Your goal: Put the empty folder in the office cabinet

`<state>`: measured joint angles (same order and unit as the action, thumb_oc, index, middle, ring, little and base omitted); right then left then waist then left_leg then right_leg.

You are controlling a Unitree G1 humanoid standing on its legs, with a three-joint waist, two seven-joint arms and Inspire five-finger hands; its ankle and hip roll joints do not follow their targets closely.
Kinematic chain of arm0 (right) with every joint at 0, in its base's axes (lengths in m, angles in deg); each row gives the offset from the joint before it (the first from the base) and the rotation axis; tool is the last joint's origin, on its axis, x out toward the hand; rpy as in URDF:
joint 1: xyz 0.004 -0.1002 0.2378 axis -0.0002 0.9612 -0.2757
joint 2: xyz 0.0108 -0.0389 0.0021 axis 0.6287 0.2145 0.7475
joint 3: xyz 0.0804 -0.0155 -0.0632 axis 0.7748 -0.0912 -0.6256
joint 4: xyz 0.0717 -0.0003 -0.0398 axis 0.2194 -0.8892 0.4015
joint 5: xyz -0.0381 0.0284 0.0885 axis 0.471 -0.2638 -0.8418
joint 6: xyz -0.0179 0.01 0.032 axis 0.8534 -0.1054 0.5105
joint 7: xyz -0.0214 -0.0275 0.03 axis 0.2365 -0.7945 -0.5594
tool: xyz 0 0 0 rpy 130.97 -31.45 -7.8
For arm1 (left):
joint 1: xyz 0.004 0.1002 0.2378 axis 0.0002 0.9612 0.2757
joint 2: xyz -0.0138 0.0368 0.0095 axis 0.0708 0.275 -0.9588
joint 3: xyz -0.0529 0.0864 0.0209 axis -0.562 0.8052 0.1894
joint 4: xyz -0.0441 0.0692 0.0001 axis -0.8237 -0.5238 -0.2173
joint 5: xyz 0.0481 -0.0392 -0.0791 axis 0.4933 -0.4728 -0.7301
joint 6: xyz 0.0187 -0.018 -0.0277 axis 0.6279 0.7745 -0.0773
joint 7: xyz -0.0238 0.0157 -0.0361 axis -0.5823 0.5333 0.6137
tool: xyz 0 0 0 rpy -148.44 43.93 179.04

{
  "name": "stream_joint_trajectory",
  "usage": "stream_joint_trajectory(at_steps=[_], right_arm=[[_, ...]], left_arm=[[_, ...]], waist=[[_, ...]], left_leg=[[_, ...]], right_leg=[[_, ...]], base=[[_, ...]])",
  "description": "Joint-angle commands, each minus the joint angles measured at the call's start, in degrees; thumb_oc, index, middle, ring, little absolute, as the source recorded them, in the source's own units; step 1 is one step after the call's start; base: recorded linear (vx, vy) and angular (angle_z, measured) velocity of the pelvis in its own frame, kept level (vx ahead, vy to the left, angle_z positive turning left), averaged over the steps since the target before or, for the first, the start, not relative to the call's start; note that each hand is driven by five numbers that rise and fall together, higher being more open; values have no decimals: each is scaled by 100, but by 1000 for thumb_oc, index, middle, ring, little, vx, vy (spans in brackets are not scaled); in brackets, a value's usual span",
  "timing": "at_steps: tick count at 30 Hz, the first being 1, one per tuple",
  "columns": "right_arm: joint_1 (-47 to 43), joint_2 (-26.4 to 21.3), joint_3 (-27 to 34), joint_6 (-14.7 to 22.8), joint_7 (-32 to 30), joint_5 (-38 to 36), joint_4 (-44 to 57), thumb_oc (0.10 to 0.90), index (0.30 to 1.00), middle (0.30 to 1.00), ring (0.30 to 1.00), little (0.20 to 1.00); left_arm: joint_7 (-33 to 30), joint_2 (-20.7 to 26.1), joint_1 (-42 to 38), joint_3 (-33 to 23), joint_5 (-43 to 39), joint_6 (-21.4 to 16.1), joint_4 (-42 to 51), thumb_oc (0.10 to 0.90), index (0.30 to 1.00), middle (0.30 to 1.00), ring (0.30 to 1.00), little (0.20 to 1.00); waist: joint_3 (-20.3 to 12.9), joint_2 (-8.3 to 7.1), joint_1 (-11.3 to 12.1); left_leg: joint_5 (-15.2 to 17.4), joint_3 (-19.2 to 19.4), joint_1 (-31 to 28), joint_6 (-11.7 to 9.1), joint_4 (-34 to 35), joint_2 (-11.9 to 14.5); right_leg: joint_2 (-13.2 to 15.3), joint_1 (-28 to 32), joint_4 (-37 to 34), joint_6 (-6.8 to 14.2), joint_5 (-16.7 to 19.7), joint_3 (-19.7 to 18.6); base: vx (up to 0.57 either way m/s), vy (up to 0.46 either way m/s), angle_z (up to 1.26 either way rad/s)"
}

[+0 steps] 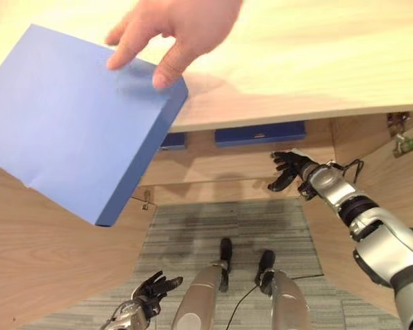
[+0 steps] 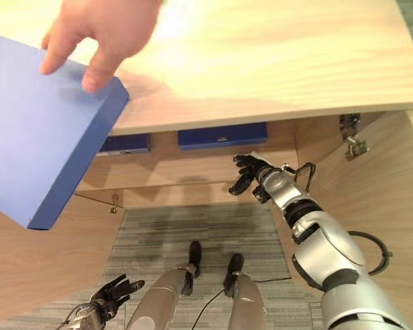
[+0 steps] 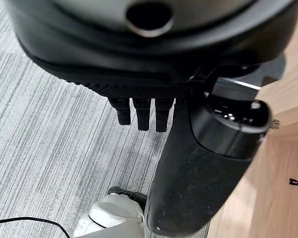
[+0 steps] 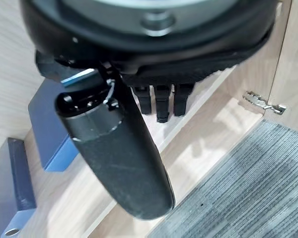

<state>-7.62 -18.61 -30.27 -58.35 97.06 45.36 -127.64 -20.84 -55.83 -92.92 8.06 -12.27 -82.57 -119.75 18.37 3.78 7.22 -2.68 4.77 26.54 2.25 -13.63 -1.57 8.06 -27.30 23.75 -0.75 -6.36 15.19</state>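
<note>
Blue folder (image 1: 69, 117), held by a person's hand (image 1: 175, 31), lies at ten o'clock from the relaxed, empty right hand (image 1: 289, 170); left hand (image 1: 151, 289) hangs low, likewise released.

**Blue on blond wood, grey stripes below**

And it's a plain mid-blue folder (image 1: 69, 117), no pattern on it, lying on the pale blond woodgrain surface (image 1: 296, 55). Past the right hand's (image 2: 251, 172) black fingers (image 4: 161, 106), two more folders (image 4: 52, 129) in a deeper, darker blue stand on a shelf of the cabinet (image 1: 41, 261), the same light wood with faint grain. Beyond the left hand's (image 1: 151, 289) black fingers (image 3: 141, 111), the carpet (image 1: 220, 227) runs grey, finely streaked in lighter and darker lines. The hinge (image 4: 263, 101) shows silver.
</note>
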Motion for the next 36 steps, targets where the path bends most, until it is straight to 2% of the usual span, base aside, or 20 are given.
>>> stream_joint_trajectory(at_steps=[1, 4, 6, 11, 12, 14, 17, 22, 26, 31, 33, 35, 36], right_arm=[[-134, 135, 170, 151, -36, 250, -290, 800, 900, 900, 900, 900], [37, 225, 226, 160, -48, 321, -265, 800, 900, 900, 900, 900], [452, 433, 171, 173, 78, 527, -61, 800, 900, 900, 900, 900], [895, 629, 22, 252, 177, 699, 388, 800, 900, 900, 900, 900], [1405, 811, 111, 389, 204, 414, 784, 800, 900, 900, 900, 900], [1875, 935, 233, 478, 197, 38, 1089, 800, 900, 900, 900, 900], [2237, 970, 286, 529, 233, -142, 1306, 800, 900, 900, 900, 900], [3340, 1036, 546, 679, 273, -591, 1954, 800, 900, 900, 900, 900], [3678, 1145, 624, 671, 248, -567, 1890, 800, 900, 900, 900, 900], [4230, 1628, 734, 601, 75, -414, 1136, 800, 900, 900, 900, 900], [4261, 1657, 734, 598, 43, -409, 1069, 800, 900, 900, 900, 900], [4394, 1470, 865, 606, 77, -423, 1118, 800, 900, 900, 900, 900], [4424, 1504, 941, 624, 70, -373, 1064, 800, 900, 900, 900, 900]], left_arm=[[81, 459, 247, -92, 325, -90, -408, 800, 900, 900, 900, 900], [78, 414, 329, -120, 437, -100, -438, 800, 900, 900, 900, 900], [131, 340, 499, -202, 662, -78, -521, 800, 900, 900, 900, 900], [210, 209, 577, -232, 728, -98, -490, 800, 900, 900, 900, 900], [270, 35, 633, -166, 722, -142, -409, 800, 900, 900, 900, 900], [317, -79, 682, -99, 721, -151, -333, 800, 900, 900, 900, 900], [349, -121, 708, -58, 698, -203, -199, 800, 900, 900, 900, 900], [368, -97, 904, -75, 425, -355, 397, 800, 900, 900, 900, 900], [380, -152, 1006, -29, 309, -350, 559, 800, 900, 900, 900, 900], [256, -335, 1014, -34, 110, -312, 396, 800, 900, 900, 900, 900], [212, -345, 984, -61, 121, -322, 343, 800, 900, 900, 900, 900], [267, 37, 1299, -430, 81, -274, 530, 800, 900, 900, 900, 900], [319, 171, 1306, -577, 151, -227, 211, 800, 900, 900, 900, 900]], waist=[[-53, -243, 75], [-112, -260, 66], [-314, -341, 52], [-578, -434, 6], [-774, -475, -34], [-906, -479, -59], [-1027, -491, -88], [-1327, -493, -119], [-1393, -507, -87], [-1596, -596, 49], [-1615, -614, 65], [-1635, -597, 170], [-1662, -612, 207]], left_leg=[[571, -207, -244, -320, 136, -64], [508, -194, -413, -334, 310, -34], [382, -187, -800, -363, 674, 28], [282, -149, -1207, -372, 1053, 66], [225, -121, -1496, -368, 1284, 67], [189, -123, -1696, -359, 1445, 58], [170, -137, -1881, -355, 1578, 51], [102, -276, -2281, -358, 1850, 45], [101, -357, -2333, -356, 1863, 31], [126, -618, -2437, -370, 1863, 3], [127, -654, -2440, -374, 1863, -3], [102, -741, -2427, -374, 1863, -4], [89, -812, -2415, -387, 1863, -7]], right_leg=[[135, 593, -882, 526, 298, -100], [86, 771, -1081, 533, 356, -99], [-21, 1189, -1540, 559, 470, -107], [-114, 1553, -1914, 616, 582, -112], [-176, 1803, -2111, 642, 632, -123], [-225, 1962, -2217, 652, 650, -125], [-264, 2121, -2299, 656, 639, -119], [-332, 2512, -2439, 662, 574, -12], [-343, 2618, -2445, 656, 542, 57], [-376, 2853, -2540, 623, 464, 259], [-380, 2870, -2556, 619, 459, 282], [-379, 2897, -2559, 616, 447, 381], [-374, 2921, -2569, 610, 431, 461]], base=[[14, -26, -18], [31, -32, -10], [86, -67, -4], [75, -28, -6], [68, -15, -5], [75, -5, -5], [63, 1, -8], [58, -2, 6], [32, -13, 18], [51, -29, 25], [22, -20, 24], [2, -11, 21], [2, -18, 26]])
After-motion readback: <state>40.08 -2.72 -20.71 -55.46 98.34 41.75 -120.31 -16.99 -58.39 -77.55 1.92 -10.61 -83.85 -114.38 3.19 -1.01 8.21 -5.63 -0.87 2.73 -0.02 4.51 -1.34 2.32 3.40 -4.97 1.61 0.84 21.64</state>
